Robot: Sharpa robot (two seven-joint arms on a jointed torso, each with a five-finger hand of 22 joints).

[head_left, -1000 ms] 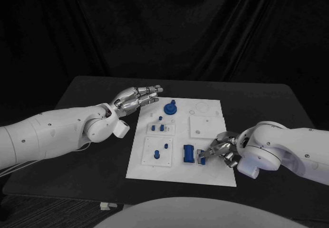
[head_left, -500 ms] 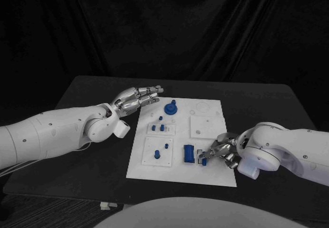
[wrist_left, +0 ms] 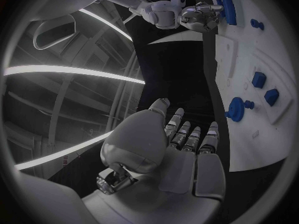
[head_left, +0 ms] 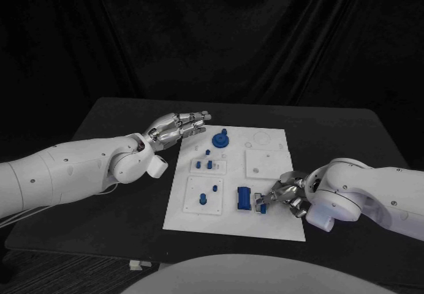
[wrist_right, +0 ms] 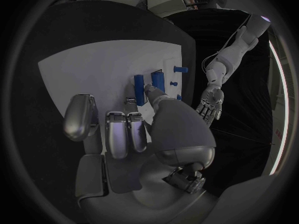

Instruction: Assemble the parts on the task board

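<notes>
**Task board mid-table, right hand on a blue part at its near right**

Task board (head_left: 231, 222) lies flat in the middle of the black table (head_left: 106, 122), long axis running away from the robot, with bare table on both sides and beyond its far edge. The right hand (head_left: 284, 195) sits low at the board's near right edge, arm coming in from the right, fingers curled toward the board. Its fingertips (wrist_right: 149, 88) pinch a narrow blue part (head_left: 262, 207) that stands upright just beside a larger blue block (head_left: 242, 198); both have their long sides running along the board's length. The left hand (head_left: 179, 127) hovers off the board's far left corner, fingers straight and apart, holding nothing, pointing across toward a round blue part (head_left: 219, 142) near the far edge. Smaller blue pieces (head_left: 206, 165) stand in the left-hand plates.
</notes>
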